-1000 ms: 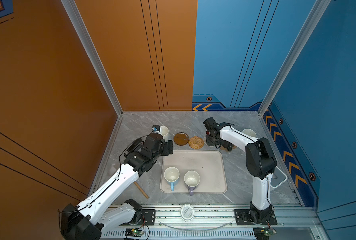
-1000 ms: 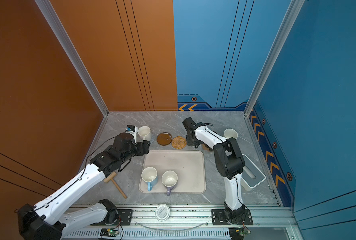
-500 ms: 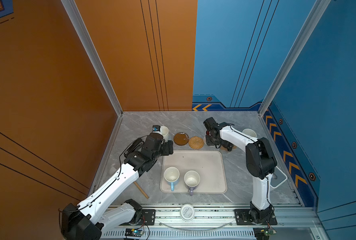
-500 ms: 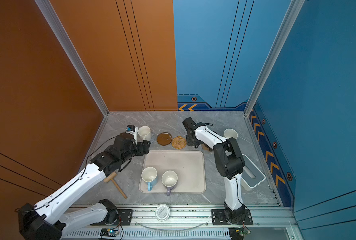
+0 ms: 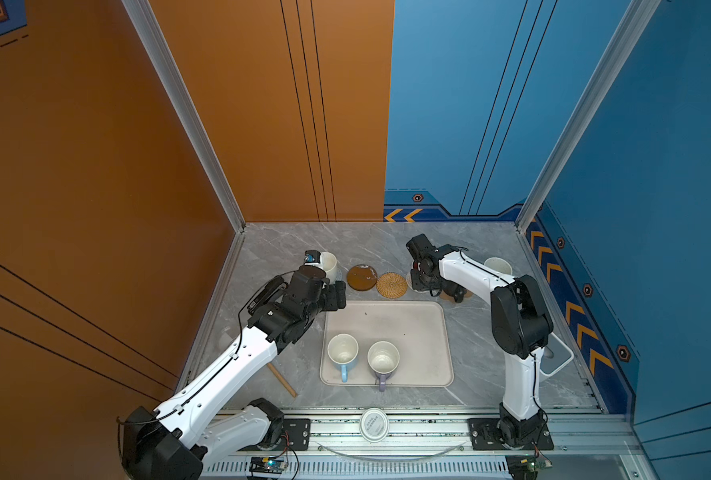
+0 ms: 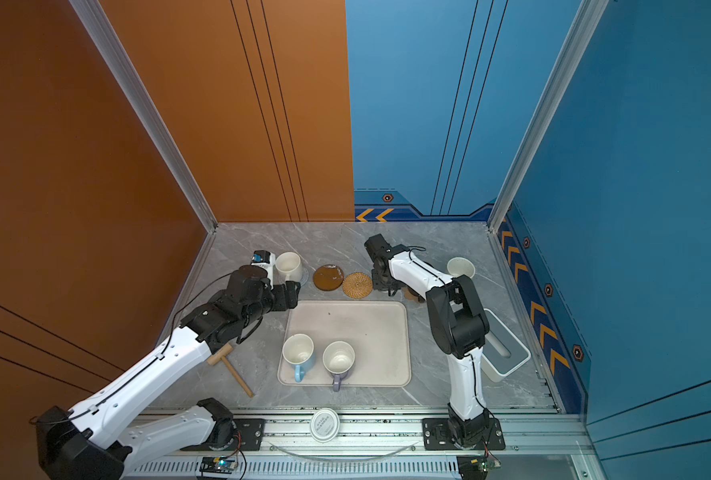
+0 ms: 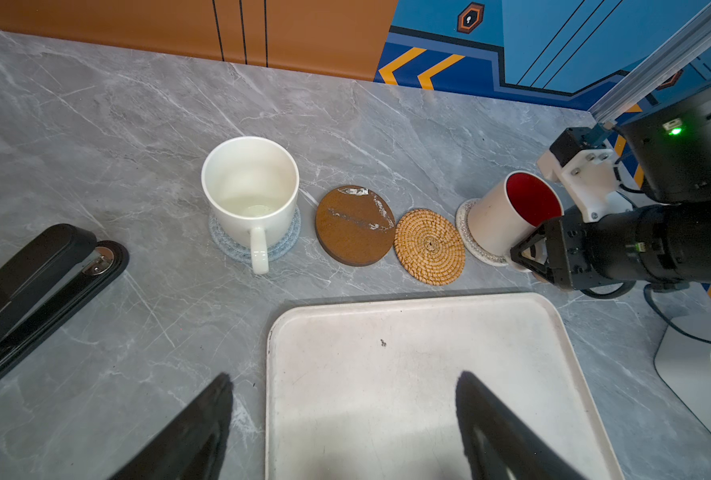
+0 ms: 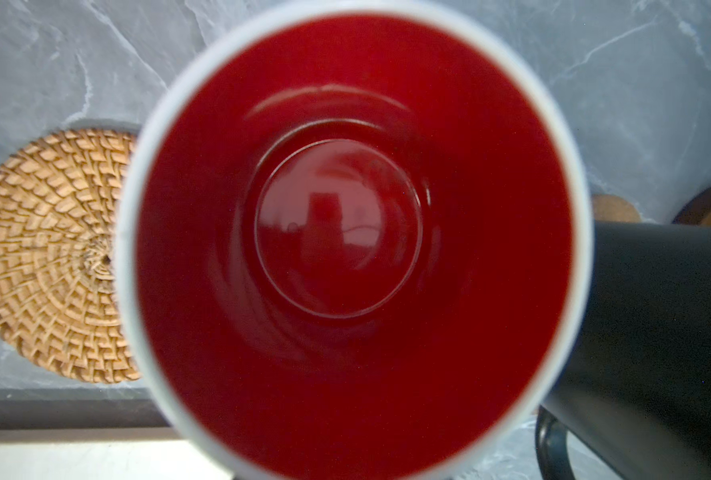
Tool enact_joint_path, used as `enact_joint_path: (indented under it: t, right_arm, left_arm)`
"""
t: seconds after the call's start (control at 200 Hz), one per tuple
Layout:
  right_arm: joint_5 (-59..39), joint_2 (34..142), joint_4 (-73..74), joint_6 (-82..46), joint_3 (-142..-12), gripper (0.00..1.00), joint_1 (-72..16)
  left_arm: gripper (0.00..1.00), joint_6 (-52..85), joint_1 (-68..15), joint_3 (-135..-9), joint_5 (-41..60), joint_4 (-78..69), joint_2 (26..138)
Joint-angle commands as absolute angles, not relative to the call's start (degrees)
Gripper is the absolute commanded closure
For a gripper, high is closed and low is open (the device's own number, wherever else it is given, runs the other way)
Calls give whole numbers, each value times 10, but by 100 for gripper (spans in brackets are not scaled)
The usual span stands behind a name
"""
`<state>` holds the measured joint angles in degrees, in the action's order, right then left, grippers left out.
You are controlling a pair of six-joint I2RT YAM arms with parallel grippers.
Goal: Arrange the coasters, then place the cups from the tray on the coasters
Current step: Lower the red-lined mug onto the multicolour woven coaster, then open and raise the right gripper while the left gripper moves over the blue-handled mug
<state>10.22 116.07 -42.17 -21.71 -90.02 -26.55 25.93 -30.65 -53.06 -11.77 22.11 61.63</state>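
Behind the tray (image 5: 403, 324), at the right end of a row of coasters, the right gripper (image 7: 530, 255) presses in low against the near wall of the red mug (image 7: 507, 216). Whether its jaws clasp the mug or stand off it cannot be told, and its fingers do not show in the right wrist view. The mug stands on the whitish coaster (image 7: 466, 232), a woven round with a nubbly rim. It is smooth white outside and glossy deep red inside (image 8: 354, 232), with a round flat floor.

Just beside it lies the rattan coaster (image 7: 428, 247), a tan spiral coil, bare. Touching that is the brown disc (image 7: 354, 226), flat and matte with pale scuffs. The grey-blue coaster (image 7: 221, 241), a soft woven round, carries the glazed white mug (image 7: 250, 195), handle toward the tray. A matte black mug (image 8: 657, 332) sits just beside the red one on its other side.

The left gripper (image 7: 344, 378) hangs over the tray's back left corner, jaws spread wide with nothing between them. The tray is cream, rounded and low-rimmed. It holds the blue mug (image 5: 342, 353) and the lavender mug (image 5: 383, 359) side by side at its front edge. The speckled mug (image 5: 497, 266) stands well apart behind the right arm. A wooden mallet (image 6: 229, 365) lies on the grey marbled table (image 7: 96, 124).
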Motion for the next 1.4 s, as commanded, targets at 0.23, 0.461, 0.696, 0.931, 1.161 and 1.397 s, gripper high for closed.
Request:
enact_joint_path:
  t: [0.23, 0.461, 0.696, 0.931, 1.161, 1.397]
  right_arm:
    - [112, 1101, -411, -228, -872, 50, -267]
    - [129, 1058, -416, -236, -851, 41, -282]
    - [173, 986, -433, -256, -809, 36, -310]
    - [193, 916, -432, -276, -754, 35, -336]
    - [200, 874, -418, -286, -711, 35, -349]
    - [194, 857, -397, -297, -668, 34, -350]
  left_arm:
    - [15, 255, -301, -543, -116, 238, 600]
    - [15, 254, -305, -545, -113, 260, 581]
    - [16, 237, -353, -561, -120, 324, 547]
    - [17, 266, -425, -586, -166, 454, 547]
    - [19, 359, -507, -559, -199, 520, 524]
    - [22, 473, -609, -528, -238, 560, 525]
